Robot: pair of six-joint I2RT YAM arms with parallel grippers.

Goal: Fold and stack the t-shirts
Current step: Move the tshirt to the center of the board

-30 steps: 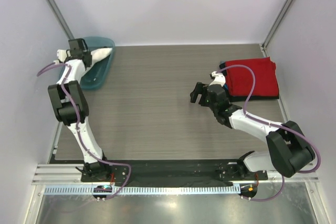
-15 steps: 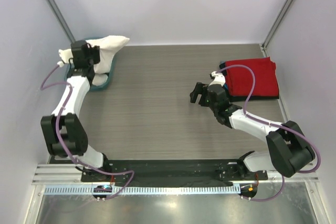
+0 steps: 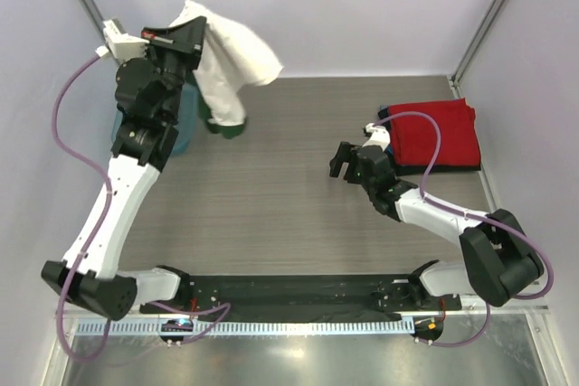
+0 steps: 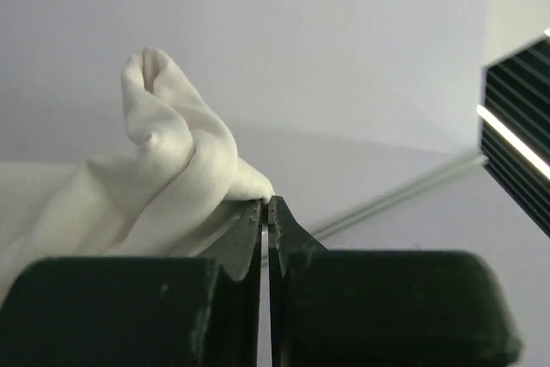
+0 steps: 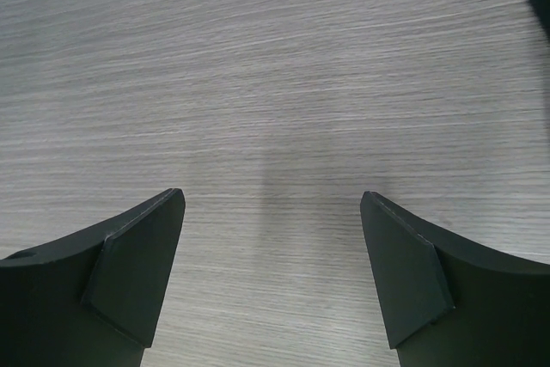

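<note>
My left gripper (image 3: 193,30) is raised high at the back left, shut on the white t-shirt (image 3: 231,65), which hangs down from it with a dark green sleeve (image 3: 226,127) at the bottom. In the left wrist view the white cloth (image 4: 163,178) bunches against the closed fingertips (image 4: 265,205). A stack of folded shirts, red (image 3: 434,133) on top of a dark one (image 3: 439,167), lies at the back right. My right gripper (image 3: 339,160) is open and empty, low over the bare table (image 5: 275,83), left of the stack.
The teal plastic tub (image 3: 184,124) stands at the back left, mostly hidden behind my left arm. White walls and metal frame posts (image 3: 488,15) close off the back and sides. The wood-grain table (image 3: 271,205) spreads between the arms.
My left arm has lifted the white t-shirt up out of the teal tub and swung it right, so it now hangs in the air. The right arm has stayed still.
</note>
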